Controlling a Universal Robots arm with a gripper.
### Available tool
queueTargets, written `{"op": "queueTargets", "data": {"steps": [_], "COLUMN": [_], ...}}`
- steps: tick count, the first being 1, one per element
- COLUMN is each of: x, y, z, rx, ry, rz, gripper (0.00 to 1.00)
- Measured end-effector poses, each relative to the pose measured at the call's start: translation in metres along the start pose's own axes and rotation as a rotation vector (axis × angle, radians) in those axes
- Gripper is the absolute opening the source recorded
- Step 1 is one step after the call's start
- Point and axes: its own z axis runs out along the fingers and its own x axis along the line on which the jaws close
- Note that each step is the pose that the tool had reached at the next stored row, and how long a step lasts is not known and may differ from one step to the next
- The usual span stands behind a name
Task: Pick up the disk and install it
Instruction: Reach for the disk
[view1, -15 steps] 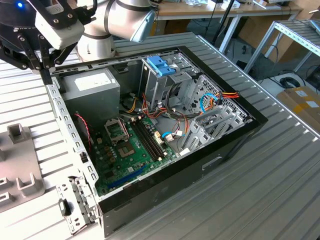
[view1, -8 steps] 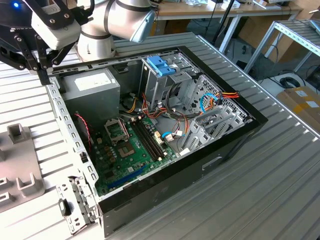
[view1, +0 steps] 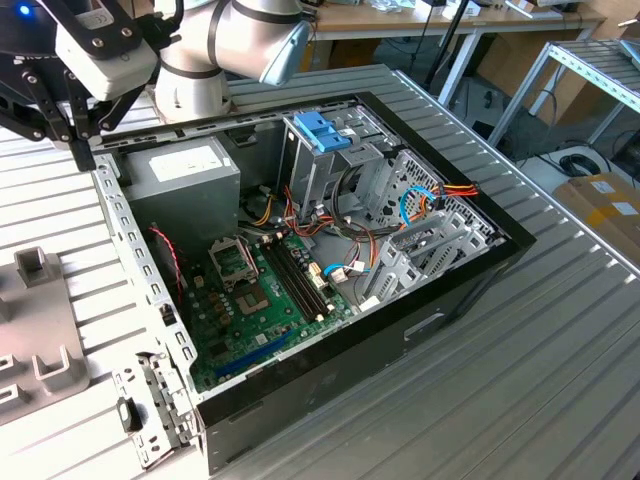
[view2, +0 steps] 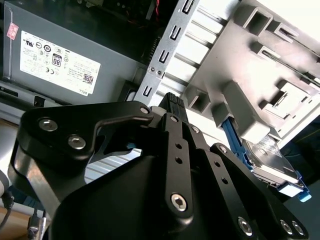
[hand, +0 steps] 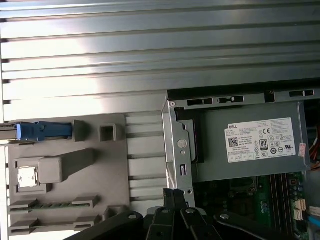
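Disk (view2: 267, 160) standing in grey fixture (view2: 225, 60) in second wrist view, open case (view1: 330, 372) in exterior view, jaws clenched empty

A big black computer case (view1: 440, 322) lies open on the ribbed metal worktop (view1: 540, 390). Inside it, a grey power box (view1: 185, 180) with a white sticker sits in a corner, at the exterior view's left. Just beside it lies a green board (view1: 255, 320) with long black slots. A tall metal cage (view1: 312, 175) stands in the case, with a blue handle (view1: 322, 130) on top. Red, yellow and orange wires (view1: 455, 190) run near the cage. A grey plastic tray (view1: 40, 350) rests on the worktop, outside the case. A cardboard box (view1: 600, 205) sits past the worktop's edge.
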Motion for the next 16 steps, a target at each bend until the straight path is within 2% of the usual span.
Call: {"op": "queueTargets", "data": {"steps": [16], "x": [0.0072], "y": [-0.0005], "z": [-0.0002], "rx": [0.0000], "ry": [0.0000], "rz": [0.000], "gripper": [0.10]}}
